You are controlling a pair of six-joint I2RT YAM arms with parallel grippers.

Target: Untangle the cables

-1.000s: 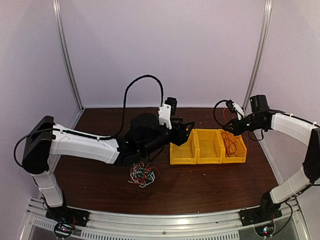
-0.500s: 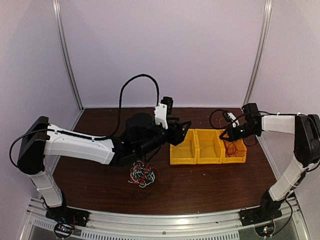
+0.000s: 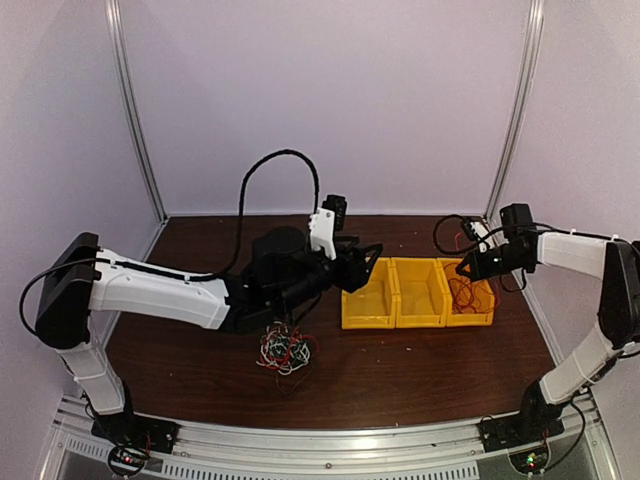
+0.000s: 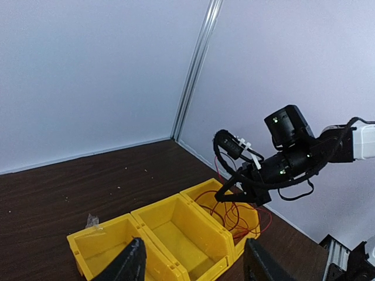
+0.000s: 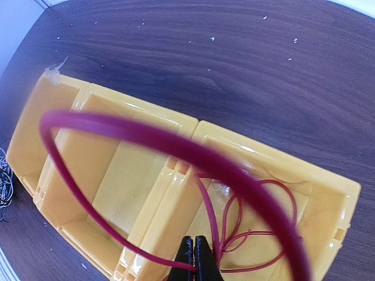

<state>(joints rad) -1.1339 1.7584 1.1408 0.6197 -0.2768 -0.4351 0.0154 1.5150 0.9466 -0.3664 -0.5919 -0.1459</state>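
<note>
The right end effector [image 5: 194,257] is pinching a red cable [image 5: 146,136], light and springy-looking; the left end effector [image 4: 193,266] gapes empty. I'd take the tangle [image 3: 286,350] by a loose outer loop.

Your left gripper [image 3: 370,258] hovers above the table [image 3: 400,370]. Its fingers are spread with nothing between them, and its tips sit just over the nearest of three yellow bins [image 3: 420,318] set in a row. Below and behind its wrist lies a loose bundle of red, white and black cables [image 3: 286,350] (neither arm touches it). Your right gripper [image 3: 465,271] is pinched closed directly above the bin farthest from the left gripper. A red cable [image 3: 462,295] loops beneath its tips inside that bin.
</note>
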